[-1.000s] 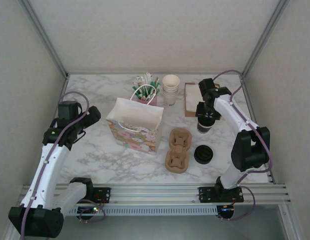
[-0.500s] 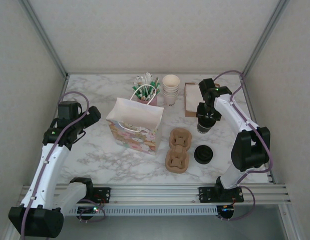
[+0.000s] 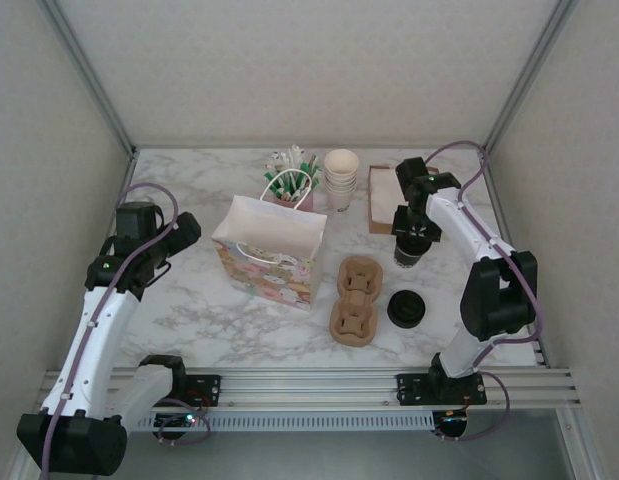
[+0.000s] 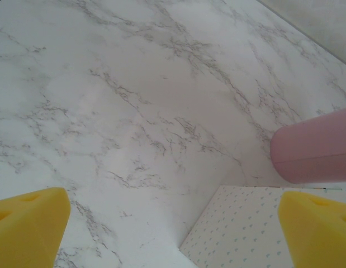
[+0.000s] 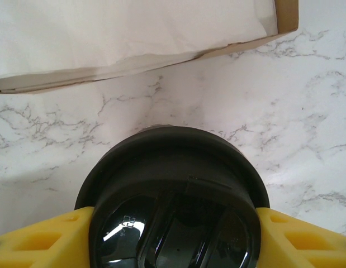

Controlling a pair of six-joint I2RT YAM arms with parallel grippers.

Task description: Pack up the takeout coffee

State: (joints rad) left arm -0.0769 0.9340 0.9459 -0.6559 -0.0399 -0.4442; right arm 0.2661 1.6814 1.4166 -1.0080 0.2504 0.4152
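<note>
The takeout coffee (image 3: 407,254) stands upright on the marble table at the right, between the napkin box and the low black round item. Its glossy black lid (image 5: 173,201) sits low in the right wrist view. My right gripper (image 3: 410,236) comes down from above, and its yellow fingers (image 5: 44,237) press against both sides of the lid, shut on it. The patterned paper bag (image 3: 269,255) stands open left of centre. My left gripper (image 4: 173,234) hovers open over bare table beside the bag's corner (image 4: 245,229), nothing between its pads.
A brown pulp cup carrier (image 3: 354,298) lies between bag and coffee. A low black round item (image 3: 405,308) sits near the front right. Stacked cream cups (image 3: 341,175), a pink cup (image 4: 312,148) of stirrers and a napkin box (image 5: 133,39) line the back.
The right wrist has shifted very slightly over the coffee. The cup stays in the same spot and the left arm is still.
</note>
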